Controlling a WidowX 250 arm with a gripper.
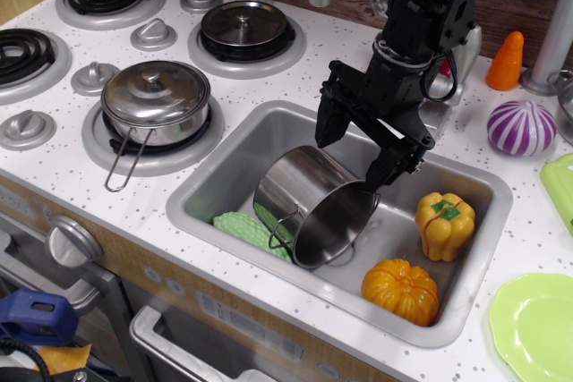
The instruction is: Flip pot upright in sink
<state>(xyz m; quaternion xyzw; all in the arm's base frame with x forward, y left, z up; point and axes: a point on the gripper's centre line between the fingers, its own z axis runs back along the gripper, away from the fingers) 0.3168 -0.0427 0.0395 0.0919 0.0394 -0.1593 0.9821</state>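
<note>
The shiny steel pot [309, 203] lies on its side in the left half of the grey sink [228, 163], its mouth facing the front right. One wire loop handle shows at its front left and one under its rim. My gripper [354, 154] hangs just above the pot's far end. Its two black fingers are spread, one [327, 130] at the pot's back left and one [380, 172] at its right. The jaws stand open around the pot's upper edge and hold nothing.
In the sink lie a green scrubber [240, 225], a yellow pepper [443, 223] and an orange pumpkin [401, 291]. A lidded pot [157, 100] and a dark-lidded pan [243, 29] stand on burners to the left. An onion [521, 127], a carrot [506, 60] and a green plate [537, 324] are on the right.
</note>
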